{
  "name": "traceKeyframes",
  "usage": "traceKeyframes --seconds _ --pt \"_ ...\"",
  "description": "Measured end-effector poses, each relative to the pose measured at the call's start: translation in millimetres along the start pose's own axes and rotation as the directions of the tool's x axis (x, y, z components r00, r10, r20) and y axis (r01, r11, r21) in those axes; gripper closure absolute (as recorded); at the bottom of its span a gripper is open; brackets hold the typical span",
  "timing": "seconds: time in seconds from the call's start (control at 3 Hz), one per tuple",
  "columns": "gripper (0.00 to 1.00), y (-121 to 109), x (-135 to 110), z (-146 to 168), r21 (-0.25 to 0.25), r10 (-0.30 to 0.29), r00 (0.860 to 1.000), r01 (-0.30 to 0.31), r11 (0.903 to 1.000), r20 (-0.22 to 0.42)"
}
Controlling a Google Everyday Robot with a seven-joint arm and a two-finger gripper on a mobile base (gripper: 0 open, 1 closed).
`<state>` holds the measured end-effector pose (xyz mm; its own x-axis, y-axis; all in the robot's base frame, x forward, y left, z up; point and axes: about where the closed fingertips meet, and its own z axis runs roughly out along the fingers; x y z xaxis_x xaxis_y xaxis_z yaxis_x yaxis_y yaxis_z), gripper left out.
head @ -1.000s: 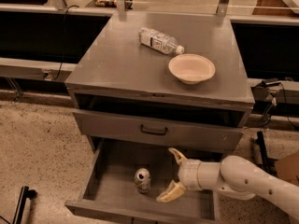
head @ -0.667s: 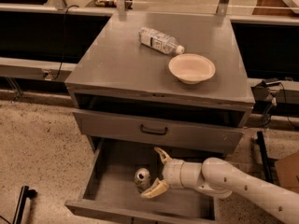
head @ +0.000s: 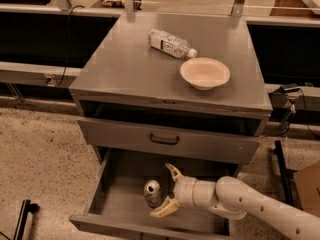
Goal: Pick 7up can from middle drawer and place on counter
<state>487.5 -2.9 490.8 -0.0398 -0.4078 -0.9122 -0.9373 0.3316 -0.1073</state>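
The 7up can (head: 152, 190) stands upright in the open middle drawer (head: 119, 200), at 9 o'clock from the gripper (head: 161, 191), whose spread fingers (head: 174, 173) are just short of it, ungrasped. The counter (head: 130, 64) lies at 12 o'clock.

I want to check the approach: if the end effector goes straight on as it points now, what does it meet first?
Probably the can, upright in the drawer just ahead of the open end effector; depth is uncertain.

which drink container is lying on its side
The clear water bottle on the counter; the 7up can stands upright in the open drawer, by the open gripper.
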Motion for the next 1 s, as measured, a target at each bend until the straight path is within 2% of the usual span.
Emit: traceKeyframes --seconds 0.33,0.67,1.0 --pt "0.0 -4.4 18.2 24.1 0.012 -0.021 0.999 0.021 0.9997 0.024" --pt "0.0 -7.6 25.8 48.5 0.018 -0.049 0.998 0.049 0.9987 0.029" --pt "0.19 -10.2 42.8 63.4 0.013 -0.002 0.999 0.001 0.9999 0.042"
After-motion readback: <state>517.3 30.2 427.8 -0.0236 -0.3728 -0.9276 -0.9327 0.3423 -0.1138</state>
